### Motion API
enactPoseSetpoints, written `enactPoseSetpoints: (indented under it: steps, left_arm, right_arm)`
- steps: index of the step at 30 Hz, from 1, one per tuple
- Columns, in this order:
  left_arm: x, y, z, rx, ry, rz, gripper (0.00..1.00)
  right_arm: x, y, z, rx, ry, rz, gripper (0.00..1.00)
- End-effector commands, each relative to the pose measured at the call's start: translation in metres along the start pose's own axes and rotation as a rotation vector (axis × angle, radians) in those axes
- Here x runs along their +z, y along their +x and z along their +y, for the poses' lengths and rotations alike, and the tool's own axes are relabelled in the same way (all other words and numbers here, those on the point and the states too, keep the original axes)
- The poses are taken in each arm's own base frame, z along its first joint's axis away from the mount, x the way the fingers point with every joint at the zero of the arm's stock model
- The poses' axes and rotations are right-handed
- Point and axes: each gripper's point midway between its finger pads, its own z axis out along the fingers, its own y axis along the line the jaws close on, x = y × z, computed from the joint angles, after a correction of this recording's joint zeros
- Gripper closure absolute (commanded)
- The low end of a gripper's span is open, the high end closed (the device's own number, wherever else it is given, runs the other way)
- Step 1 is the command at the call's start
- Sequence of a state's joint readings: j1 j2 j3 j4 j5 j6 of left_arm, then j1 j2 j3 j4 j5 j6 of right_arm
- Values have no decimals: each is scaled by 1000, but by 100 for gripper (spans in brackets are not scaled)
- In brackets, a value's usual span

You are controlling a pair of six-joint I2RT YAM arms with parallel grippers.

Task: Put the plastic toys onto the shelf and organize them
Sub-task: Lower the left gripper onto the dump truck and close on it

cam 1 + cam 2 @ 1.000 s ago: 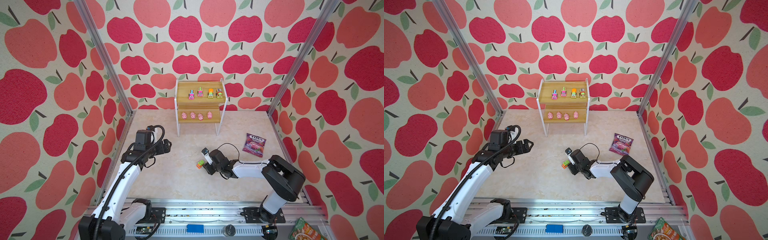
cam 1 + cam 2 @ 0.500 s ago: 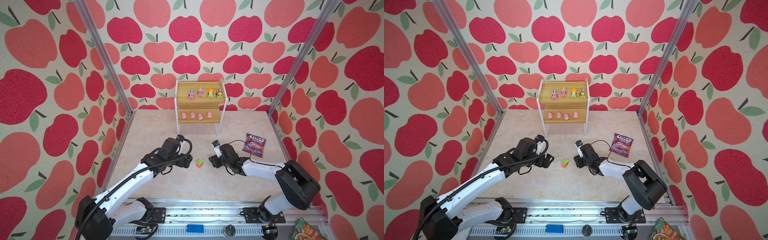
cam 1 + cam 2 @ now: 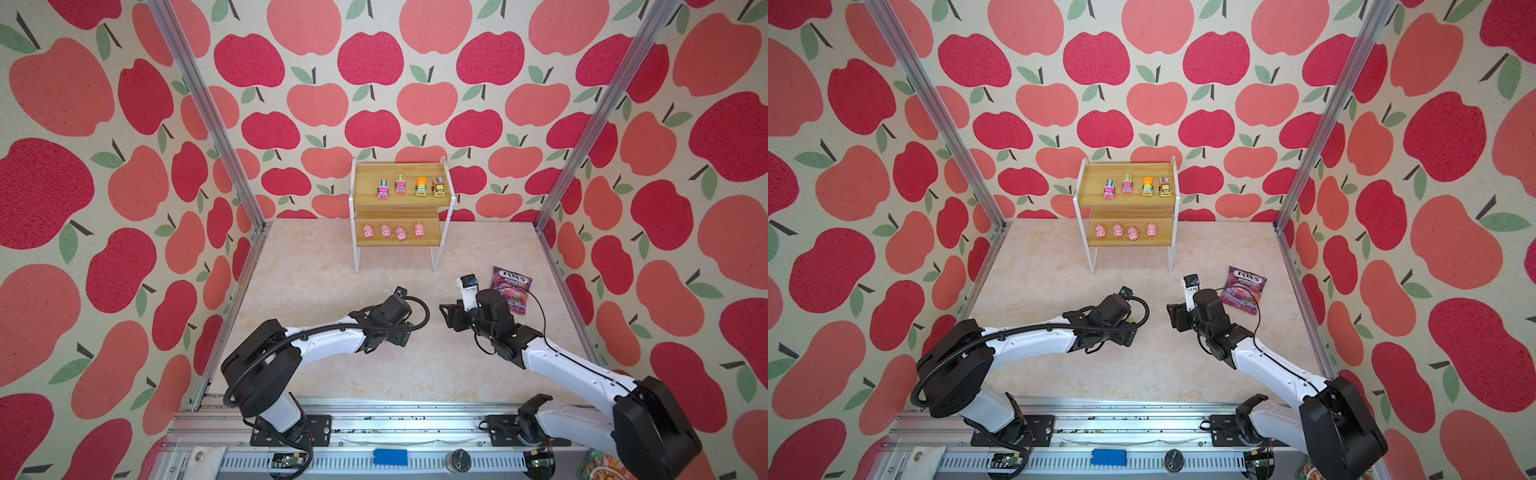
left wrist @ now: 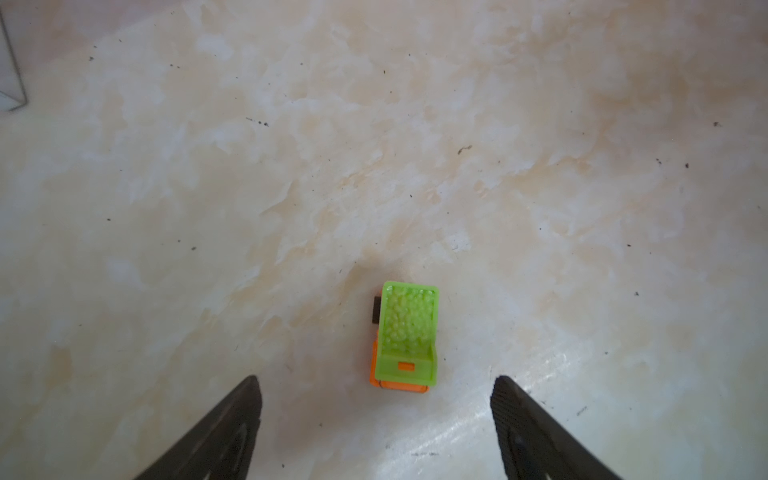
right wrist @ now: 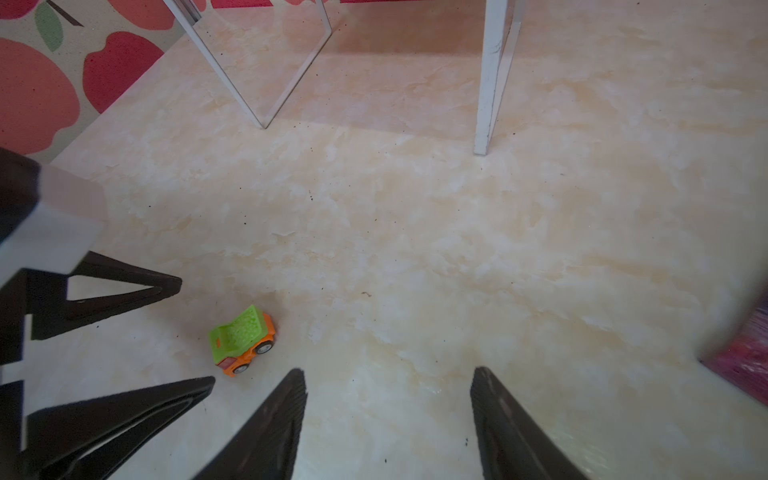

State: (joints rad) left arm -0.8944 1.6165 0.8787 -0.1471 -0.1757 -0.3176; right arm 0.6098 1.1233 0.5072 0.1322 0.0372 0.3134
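- Left fingers (image 4: 232, 424) apart over the green-orange truck (image 4: 405, 338) on the counter (image 4: 374, 166); right fingers (image 5: 274, 424) apart, empty.
- I'd centre, pinch its sides, then lift toward the shelf (image 3: 365, 178) at twelve o'clock.

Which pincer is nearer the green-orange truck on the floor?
Left. Left pincer open, green-orange truck centred just ahead of its tips. Right pincer open too, truck off to its side, farther away.
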Motion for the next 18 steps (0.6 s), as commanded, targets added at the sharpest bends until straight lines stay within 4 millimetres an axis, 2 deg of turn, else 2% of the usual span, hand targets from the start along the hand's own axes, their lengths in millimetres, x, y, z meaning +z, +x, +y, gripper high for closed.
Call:
enactPoseSetpoints:
  steps: [1,3,5,12,18]
  left_arm:
    - [9,-20,-10,-38,14,-50,20]
    - [14,-18,-12,-30,22,-39,34]
    - [15,-18,-14,-24,27,-36,40]
    - [16,-16,-18,-6,52,-28,48]
    - [17,-10,-17,-12,54,-5,49]
  right_arm:
    - [-6,9,-6,37,3,10,34]
    - [-7,9,-8,40,7,3,34]
    - [-8,9,-10,42,10,1,34]
    - [-5,7,-15,53,13,2,34]
    - [-2,1,-16,57,7,-6,34]
